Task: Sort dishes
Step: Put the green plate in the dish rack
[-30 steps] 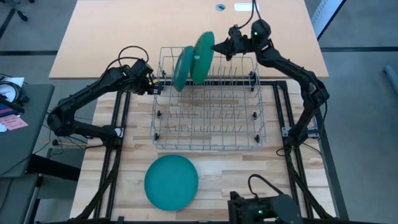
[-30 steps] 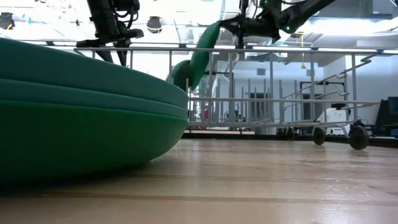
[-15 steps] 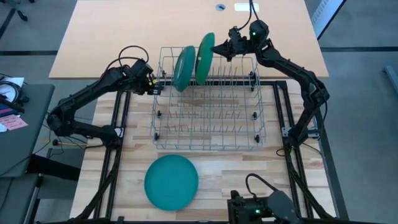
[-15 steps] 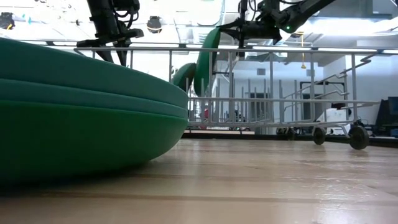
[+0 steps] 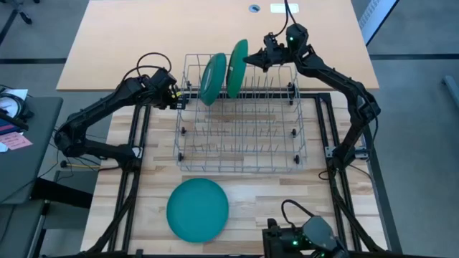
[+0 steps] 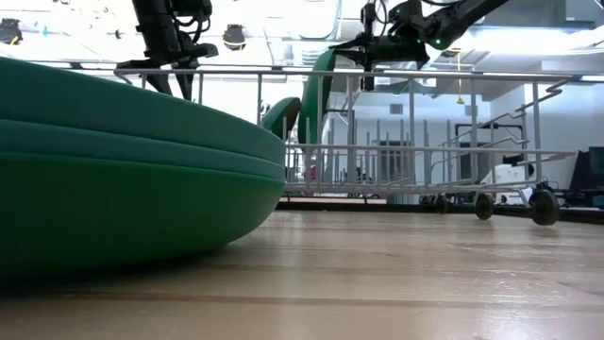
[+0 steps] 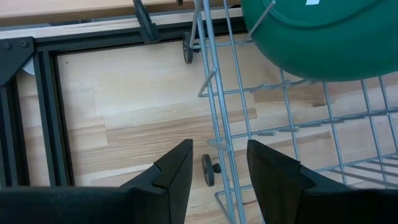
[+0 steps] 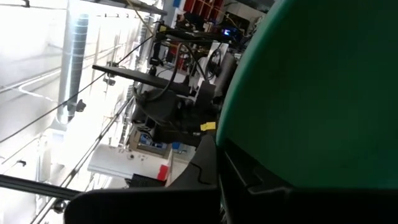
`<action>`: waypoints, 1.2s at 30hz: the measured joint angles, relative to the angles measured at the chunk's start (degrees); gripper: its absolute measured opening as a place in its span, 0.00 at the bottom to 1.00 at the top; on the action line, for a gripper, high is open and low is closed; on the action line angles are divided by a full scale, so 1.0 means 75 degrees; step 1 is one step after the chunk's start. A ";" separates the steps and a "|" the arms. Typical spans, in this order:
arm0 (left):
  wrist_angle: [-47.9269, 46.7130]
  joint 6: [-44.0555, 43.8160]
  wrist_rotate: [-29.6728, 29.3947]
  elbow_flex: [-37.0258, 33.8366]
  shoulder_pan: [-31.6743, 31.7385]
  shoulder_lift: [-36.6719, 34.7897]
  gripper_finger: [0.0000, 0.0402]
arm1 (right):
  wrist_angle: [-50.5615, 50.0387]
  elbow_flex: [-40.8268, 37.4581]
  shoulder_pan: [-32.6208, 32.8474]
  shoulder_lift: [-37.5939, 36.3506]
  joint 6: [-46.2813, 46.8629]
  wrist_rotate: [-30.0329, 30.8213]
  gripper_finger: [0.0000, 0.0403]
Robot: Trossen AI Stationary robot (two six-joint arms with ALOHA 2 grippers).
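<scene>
1. While the teal plate (image 5: pixel 198 210) lies flat on the counter (image 5: pixel 251 204) nearest us, in front of the wire rack (image 5: pixel 239 161), we leave it alone; it looks like the next dish to load.
2. At the rack's left far corner our left pincer (image 5: pixel 177 97) hovers with its fingers apart, grasping nothing; we keep it clear of the wires.
3. Farther back, one green plate (image 5: pixel 212 77) stands on edge in the rack's far row.
4. Just beside it, our right pincer (image 5: pixel 250 57) is clenched on the rim of the second green plate (image 5: pixel 237 66), which stands nearly upright, its lower edge down among the tines.
5. We judge the plate should settle fully into its slot, apart from its neighbour, before we release; letting go early risks it tipping onto the other.
</scene>
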 joint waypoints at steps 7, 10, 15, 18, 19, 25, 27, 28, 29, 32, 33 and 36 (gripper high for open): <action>0.0000 0.0023 0.0002 0.0000 0.0000 0.0000 0.36 | 0.0065 -0.0498 0.0117 -0.0016 0.0068 0.0174 0.00; 0.0000 0.0019 0.0002 0.0000 0.0000 0.0000 0.36 | 0.0179 -0.0648 0.0224 0.0003 0.0095 0.0231 0.00; 0.0000 0.0017 0.0002 0.0000 0.0000 0.0000 0.36 | 0.0314 -0.0689 0.0286 0.0003 0.0072 0.0237 0.00; 0.0000 0.0015 0.0002 0.0000 0.0000 0.0000 0.36 | 0.0429 -0.0692 0.0283 0.0003 0.0019 0.0234 0.00; 0.0000 0.0015 0.0002 0.0000 0.0000 0.0000 0.36 | 0.0505 -0.0692 0.0283 0.0003 0.0031 0.0227 0.00; 0.0000 0.0020 0.0005 0.0000 -0.0003 0.0000 0.36 | 0.0934 -0.0361 0.0338 -0.0072 0.0232 -0.0243 0.00; 0.0000 0.0020 0.0002 0.0000 -0.0001 0.0000 0.36 | 0.0928 -0.0126 0.0370 -0.0081 0.0229 -0.0435 0.00; -0.0003 0.0020 0.0002 0.0000 0.0000 0.0000 0.36 | 0.0919 -0.0037 0.0397 -0.0081 0.0214 -0.0461 0.00; 0.0000 0.0020 0.0005 0.0000 0.0000 0.0000 0.36 | 0.0917 0.0035 0.0411 -0.0081 0.0149 -0.0473 0.00; 0.0000 0.0023 0.0004 0.0000 0.0000 0.0000 0.36 | 0.0877 0.0101 0.0429 -0.0081 0.0050 -0.0466 0.00; 0.0000 0.0023 0.0005 0.0000 -0.0002 0.0000 0.36 | 0.0833 0.0101 0.0406 -0.0081 0.0025 -0.0476 0.00; 0.0000 0.0023 0.0021 0.0000 0.0000 0.0000 0.36 | 0.0492 0.0101 0.0310 -0.0081 -0.0294 -0.0531 0.00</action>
